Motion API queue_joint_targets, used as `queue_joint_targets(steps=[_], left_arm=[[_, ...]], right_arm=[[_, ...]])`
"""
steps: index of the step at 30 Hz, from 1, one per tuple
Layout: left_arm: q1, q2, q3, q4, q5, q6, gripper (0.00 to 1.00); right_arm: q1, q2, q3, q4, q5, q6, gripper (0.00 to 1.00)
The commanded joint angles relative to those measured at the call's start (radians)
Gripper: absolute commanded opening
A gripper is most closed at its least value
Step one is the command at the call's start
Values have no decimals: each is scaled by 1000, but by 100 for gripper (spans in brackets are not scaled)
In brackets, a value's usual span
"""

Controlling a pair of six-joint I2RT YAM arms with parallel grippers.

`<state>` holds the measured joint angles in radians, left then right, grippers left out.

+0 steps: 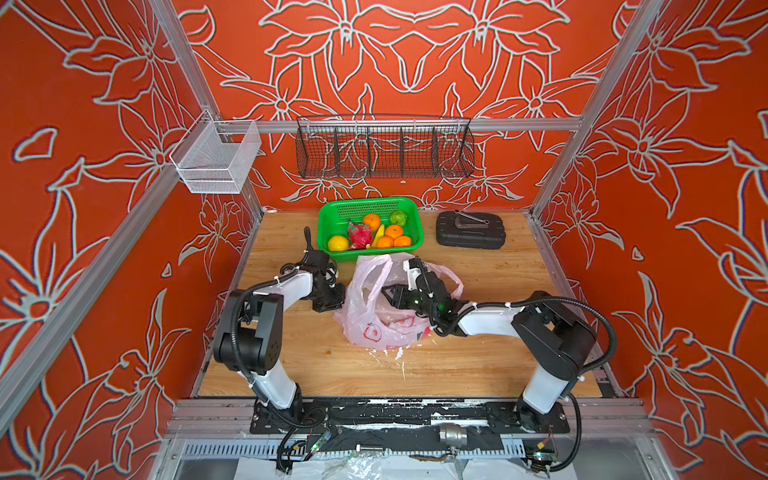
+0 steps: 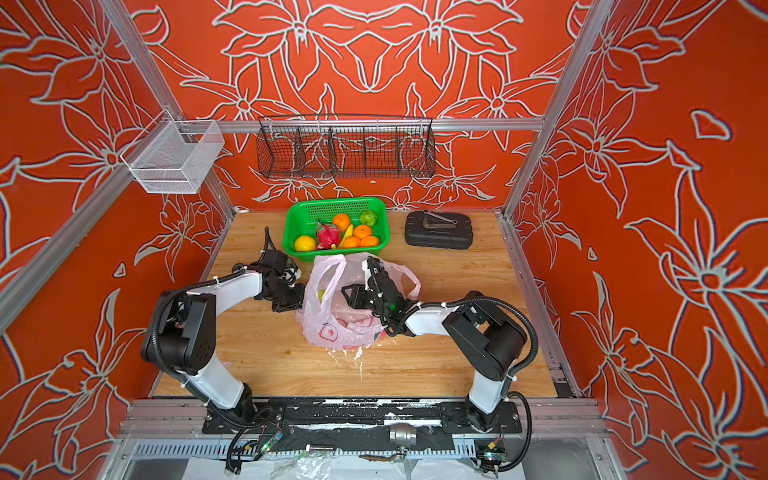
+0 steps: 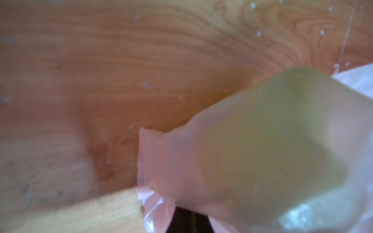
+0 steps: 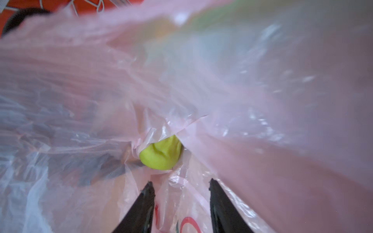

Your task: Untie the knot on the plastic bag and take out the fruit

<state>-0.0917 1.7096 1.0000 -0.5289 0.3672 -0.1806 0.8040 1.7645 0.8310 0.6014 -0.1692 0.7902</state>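
The bag (image 1: 374, 328) is already open, so I'm on the take-out step. My left gripper (image 1: 337, 301) is pinched shut on its edge. My right gripper (image 4: 181, 181) is inside, jaws apart, with a green fruit (image 4: 161, 154) just ahead. Next I ease forward and close on it without catching film.

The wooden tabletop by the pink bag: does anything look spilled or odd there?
Yes. White flecks and a thin white streak lie scattered on the wooden tabletop just in front of the plastic bag, on the robot's side. They look like scraps or chipped paint; what they are cannot be told.
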Motion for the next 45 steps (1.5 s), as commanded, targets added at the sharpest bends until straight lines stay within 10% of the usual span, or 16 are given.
queue_joint_targets(steps=[1,14,30,45], left_arm=[[-32,64,72,-54,57,91,0],[-140,188,249,-56,32,128,0],[-232,237,311,-71,-3,134,0],[-241,240,302,-65,8,145,0]], right_arm=[[51,61,80,-58,-43,-44,48],[169,-36,91,-299,229,-277,62],[116,-45,81,-431,301,-40,69],[-27,72,-76,86,100,437,73]])
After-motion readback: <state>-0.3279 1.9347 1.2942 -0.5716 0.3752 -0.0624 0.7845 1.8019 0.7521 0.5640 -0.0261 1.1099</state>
